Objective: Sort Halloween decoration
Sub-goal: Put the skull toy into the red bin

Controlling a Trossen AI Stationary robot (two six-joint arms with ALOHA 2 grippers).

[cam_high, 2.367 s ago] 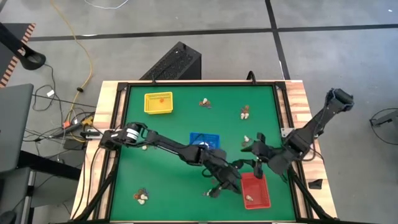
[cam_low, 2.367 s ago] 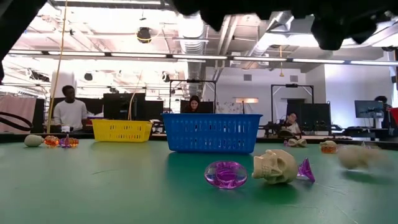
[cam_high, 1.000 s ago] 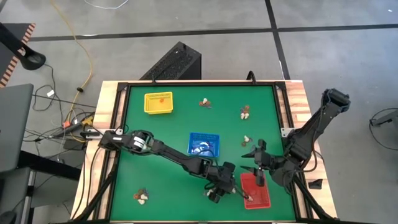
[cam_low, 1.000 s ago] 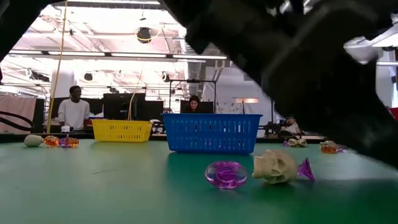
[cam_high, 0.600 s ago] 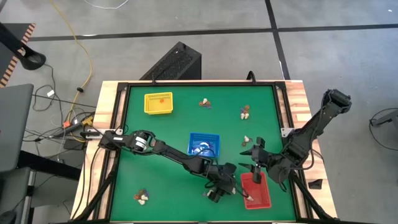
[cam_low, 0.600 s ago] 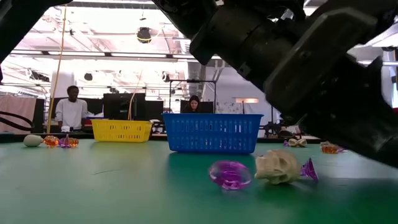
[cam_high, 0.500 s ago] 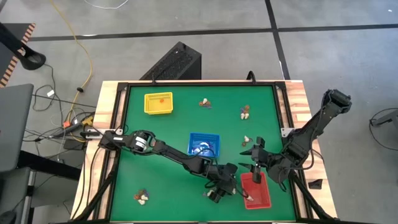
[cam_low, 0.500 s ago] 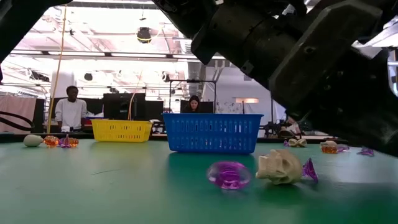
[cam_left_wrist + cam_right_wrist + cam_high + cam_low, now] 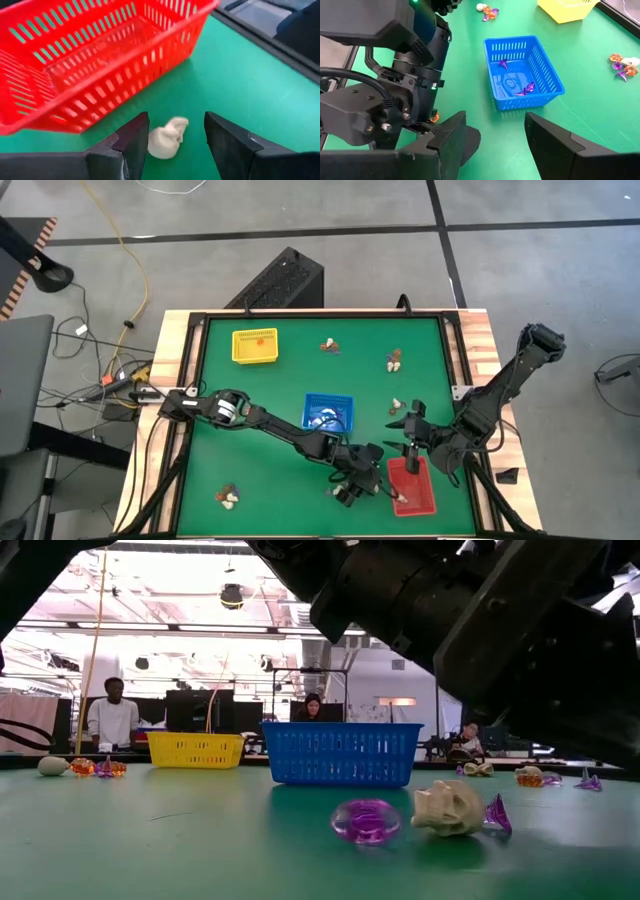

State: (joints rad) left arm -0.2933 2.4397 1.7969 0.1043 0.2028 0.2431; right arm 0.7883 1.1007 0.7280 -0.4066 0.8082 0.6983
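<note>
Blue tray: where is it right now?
High view: blue tray sits mid-table, between the yellow tray and the red tray.

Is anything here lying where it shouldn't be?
Mostly loose trinkets. A cream skull and a purple ring lie on the green mat, outside the blue basket. Another cream piece sits just outside the red basket.

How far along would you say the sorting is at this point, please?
Partly done: purple pieces lie in the blue tray. In hand: the open left gripper straddles a cream trinket beside the red tray. Left: clusters across the table.
</note>
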